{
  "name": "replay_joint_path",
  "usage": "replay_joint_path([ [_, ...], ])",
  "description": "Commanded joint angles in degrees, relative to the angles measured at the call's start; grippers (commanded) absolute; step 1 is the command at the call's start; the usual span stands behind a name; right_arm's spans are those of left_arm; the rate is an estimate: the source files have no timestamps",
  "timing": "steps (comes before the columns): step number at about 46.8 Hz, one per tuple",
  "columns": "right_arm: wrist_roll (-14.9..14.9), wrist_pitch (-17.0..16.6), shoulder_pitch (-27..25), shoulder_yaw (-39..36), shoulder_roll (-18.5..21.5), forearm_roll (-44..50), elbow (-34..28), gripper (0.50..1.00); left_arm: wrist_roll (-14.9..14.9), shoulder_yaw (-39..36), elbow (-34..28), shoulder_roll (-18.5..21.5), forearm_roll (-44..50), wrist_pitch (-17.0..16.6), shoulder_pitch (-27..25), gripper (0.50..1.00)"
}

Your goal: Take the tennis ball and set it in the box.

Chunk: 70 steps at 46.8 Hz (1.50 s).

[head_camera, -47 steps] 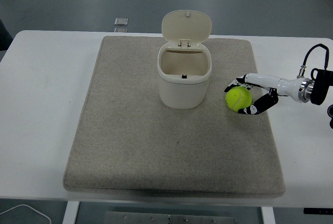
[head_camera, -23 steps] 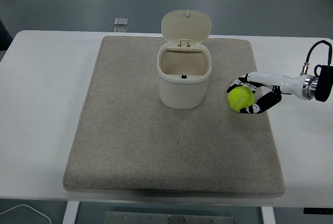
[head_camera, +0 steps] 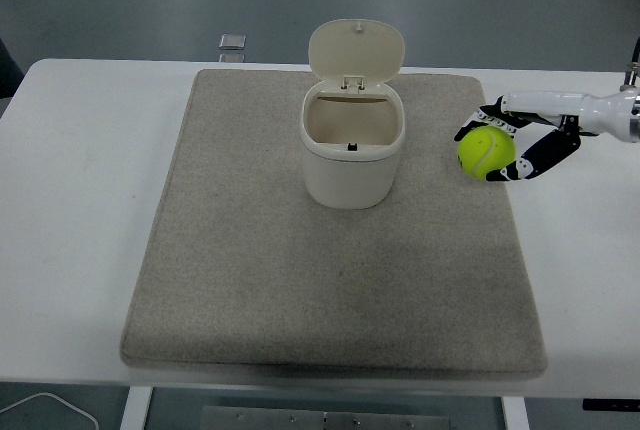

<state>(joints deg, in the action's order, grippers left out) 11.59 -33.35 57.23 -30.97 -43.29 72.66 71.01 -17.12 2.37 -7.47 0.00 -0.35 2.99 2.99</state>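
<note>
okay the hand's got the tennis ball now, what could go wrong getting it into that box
The right hand grips the tennis ball from the side, so it might slip out in transit. The box has a narrow opening with its lid standing upright behind, which the fingers could knock. A rim hit may bounce the ball away.

One tennis ball (head_camera: 486,152), one box (head_camera: 354,145), one mat (head_camera: 250,250), one hand (head_camera: 520,142).
</note>
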Motion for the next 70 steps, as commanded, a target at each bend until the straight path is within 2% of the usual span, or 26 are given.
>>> replay_joint_path([
  [1, -0.1, -1.6, 0.1, -1.2, 0.0, -1.8, 0.8, 0.5, 0.0, 0.0, 0.0, 0.0, 0.0, 0.0, 0.0, 0.992],
  [14, -0.3, -1.6, 2.0, -2.8, 0.2, -4.9, 3.6, 0.5, 0.1, 0.0, 0.0, 0.0, 0.0, 0.0, 0.0, 0.992],
  [29, -0.4, -1.2, 3.4, -3.5, 4.5, -6.1, 4.2, 0.5, 0.0, 0.0, 0.0, 0.0, 0.0, 0.0, 0.0, 0.992],
  [49, -0.5, 5.0, 3.6, -3.4, 10.3, -6.0, 4.2, 0.5, 0.0, 0.0, 0.0, 0.0, 0.0, 0.0, 0.0, 0.992],
  [60, -3.0, 8.5, 3.5, -3.1, 12.4, -5.7, 4.1, 0.5, 0.0, 0.0, 0.0, 0.0, 0.0, 0.0, 0.0, 0.99],
  [70, -3.2, 11.4, 3.2, -2.6, 13.4, -5.4, 4.1, 0.543, 0.1, 0.0, 0.0, 0.0, 0.0, 0.0, 0.0, 0.992],
])
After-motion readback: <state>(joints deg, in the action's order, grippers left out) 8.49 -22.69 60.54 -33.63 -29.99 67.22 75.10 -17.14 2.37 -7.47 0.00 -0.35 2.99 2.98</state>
